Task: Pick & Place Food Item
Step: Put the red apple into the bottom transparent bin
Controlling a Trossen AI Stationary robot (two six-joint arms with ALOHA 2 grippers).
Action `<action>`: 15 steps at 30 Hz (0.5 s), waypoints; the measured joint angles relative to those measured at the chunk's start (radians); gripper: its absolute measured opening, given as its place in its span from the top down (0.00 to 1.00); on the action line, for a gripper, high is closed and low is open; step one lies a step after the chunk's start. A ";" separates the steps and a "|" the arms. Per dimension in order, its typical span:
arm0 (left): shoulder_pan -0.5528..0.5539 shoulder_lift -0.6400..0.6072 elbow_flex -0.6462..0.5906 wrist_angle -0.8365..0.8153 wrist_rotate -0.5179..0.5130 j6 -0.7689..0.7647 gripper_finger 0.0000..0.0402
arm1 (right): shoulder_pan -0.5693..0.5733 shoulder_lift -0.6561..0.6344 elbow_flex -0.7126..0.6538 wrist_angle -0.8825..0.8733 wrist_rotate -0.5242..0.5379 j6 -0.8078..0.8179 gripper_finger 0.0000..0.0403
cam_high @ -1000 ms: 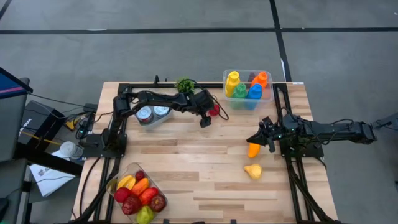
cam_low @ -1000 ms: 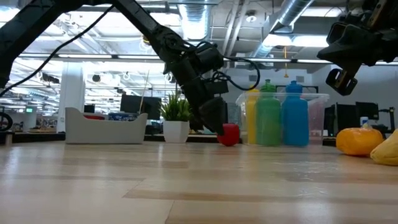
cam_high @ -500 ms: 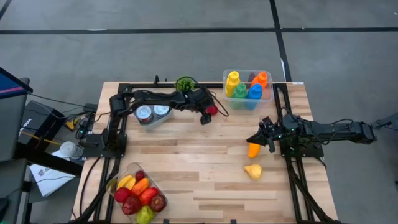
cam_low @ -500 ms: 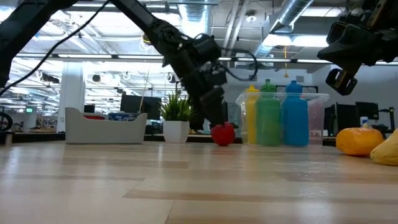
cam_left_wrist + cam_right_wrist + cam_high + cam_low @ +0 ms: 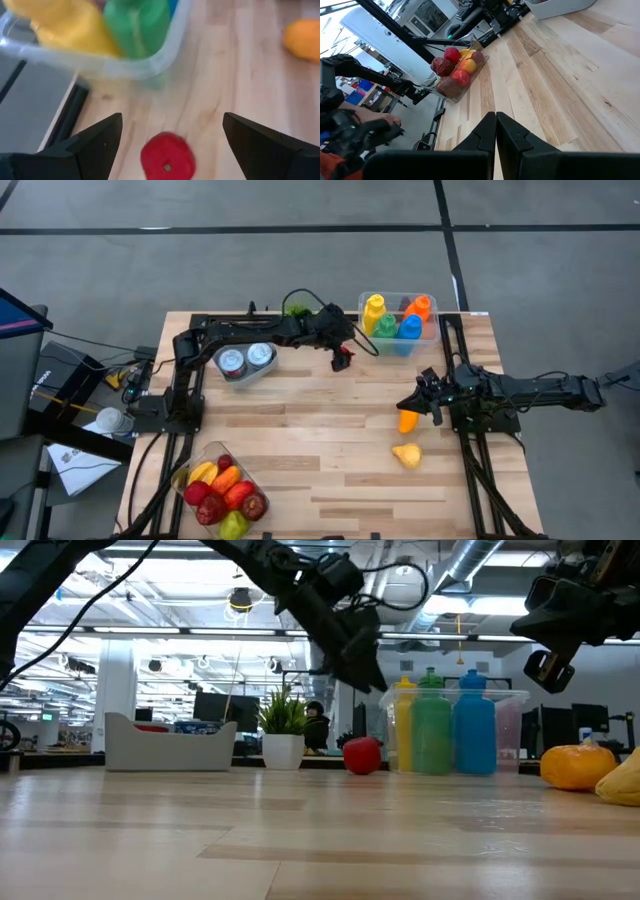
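Observation:
A round red food item (image 5: 167, 155) rests on its underside on the wooden table, just left of the clear bin of bottles (image 5: 398, 320); the low view shows the red item (image 5: 362, 754) beside the bin. My left gripper (image 5: 171, 121) hangs open above it, slanting down, fingers (image 5: 372, 675) clear of it; from above the left gripper (image 5: 341, 353) partly covers the item. My right gripper (image 5: 428, 398) waits shut at the table's right side, above an orange food item (image 5: 407, 421).
A yellow food item (image 5: 406, 455) lies near the orange one. A clear tub of mixed fruit (image 5: 222, 490) stands at the near left. A tray with two cans (image 5: 245, 363) and a small potted plant (image 5: 284, 730) stand at the far side.
My left gripper has risen from beside the red food item toward the far edge, its fingers staying open. The red item stays on the table next to the bin.

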 joint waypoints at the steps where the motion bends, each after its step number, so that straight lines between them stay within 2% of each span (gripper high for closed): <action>1: 0.005 0.008 0.003 -0.009 0.001 -0.005 0.16 | 0.000 0.000 0.000 0.000 0.000 0.000 0.99; 6: 0.005 0.092 0.009 -0.092 -0.015 0.001 0.16 | 0.000 0.000 0.000 0.000 0.000 0.000 0.99; 11: -0.002 0.109 0.014 -0.035 -0.057 -0.004 0.16 | 0.000 0.000 0.000 0.000 0.000 0.000 0.99; 15: 0.002 0.111 0.013 -0.004 -0.006 -0.007 0.16 | 0.000 0.000 0.000 0.000 0.000 0.000 0.99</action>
